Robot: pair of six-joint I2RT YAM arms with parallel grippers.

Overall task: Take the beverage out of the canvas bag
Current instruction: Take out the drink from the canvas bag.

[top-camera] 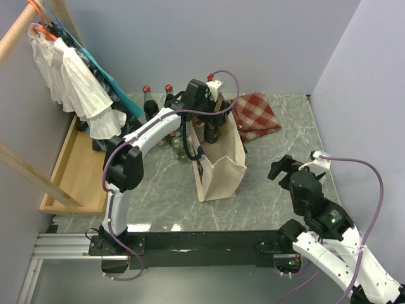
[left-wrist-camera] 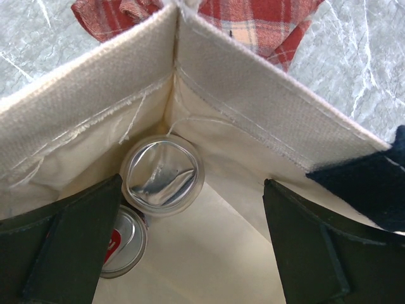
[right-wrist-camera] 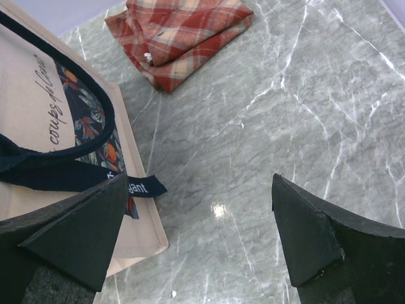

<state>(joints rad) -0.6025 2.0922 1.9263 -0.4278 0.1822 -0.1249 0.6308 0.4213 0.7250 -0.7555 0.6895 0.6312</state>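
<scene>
1. Left wrist view: my left gripper (left-wrist-camera: 190, 253) is spread wide. Its two dark fingers (left-wrist-camera: 63, 253) point down into the open mouth of the canvas bag (left-wrist-camera: 253, 107), with nothing clasped between them.
2. The beverage (left-wrist-camera: 162, 175) stands upright on the bag's floor, tucked into a corner with its round silvery top facing me. It is just beside my left-hand finger, and I cannot tell whether they touch.
3. A second can (left-wrist-camera: 123, 244), with a red mark on its top, sits right next to it, partly hidden under that same finger.
4. The cream walls meet at a seam above the cans, and a navy handle (left-wrist-camera: 373, 183) lies over the rim on the right.
5. Past the rim, a red checked cloth (left-wrist-camera: 253, 19) lies on the grey marble table (left-wrist-camera: 367, 63).
6. My right gripper (right-wrist-camera: 196, 234) is just as wide and holds nothing. It hangs above bare marble, near the bag's printed broad side.
7. From above, the bag stands upright mid-table under my left arm. Red-capped bottles (top-camera: 149, 104) stand to the left of it, and pale garments (top-camera: 69, 79) hang at far left over a wooden tray (top-camera: 73, 171).
</scene>
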